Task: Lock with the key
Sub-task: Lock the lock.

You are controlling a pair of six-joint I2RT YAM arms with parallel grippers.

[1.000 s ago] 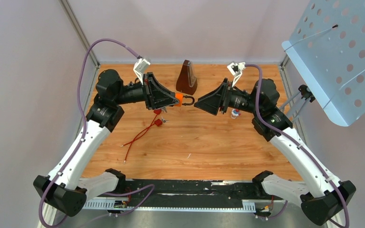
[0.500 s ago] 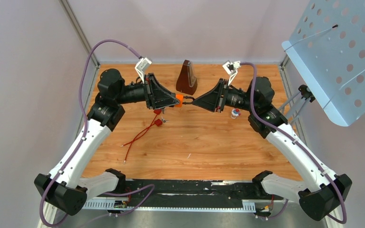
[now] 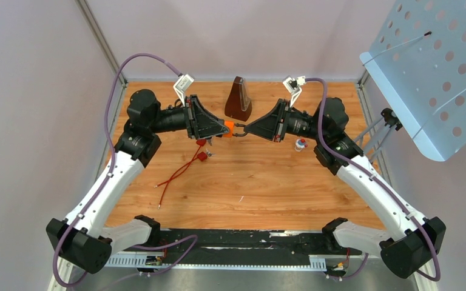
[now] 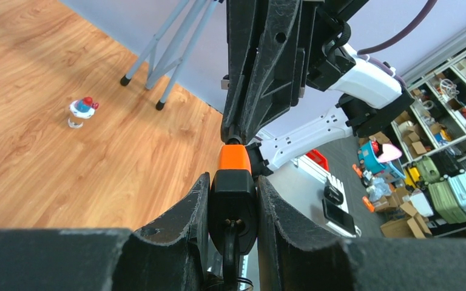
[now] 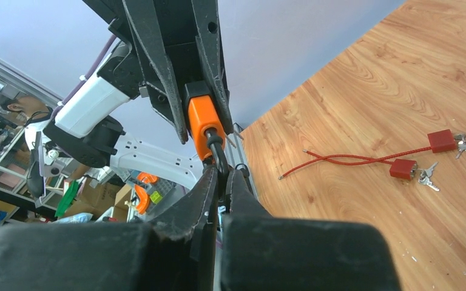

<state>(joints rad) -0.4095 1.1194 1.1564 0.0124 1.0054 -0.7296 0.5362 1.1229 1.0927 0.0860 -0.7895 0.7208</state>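
An orange and black padlock (image 3: 227, 128) hangs in the air above the middle of the table. My left gripper (image 3: 225, 128) is shut on its black body (image 4: 233, 200). The orange end (image 4: 234, 159) points at the right arm. A dark stem that looks like the key (image 4: 233, 250) sticks out of the lock's near end, with a wire ring below it. My right gripper (image 3: 244, 129) is shut on the lock's black shackle (image 5: 217, 159), just beyond the orange body (image 5: 202, 124). The two grippers meet tip to tip.
Two red cable locks with keys (image 3: 203, 155) (image 5: 403, 168) lie on the wood under the left gripper. A brown metronome (image 3: 238, 99) stands at the back. A small bottle (image 3: 300, 145) sits under the right arm. A blue perforated music stand (image 3: 437, 73) overhangs the right side.
My right gripper has moved left up to the padlock and closed on its shackle. The left gripper has kept its hold and shifted only slightly.
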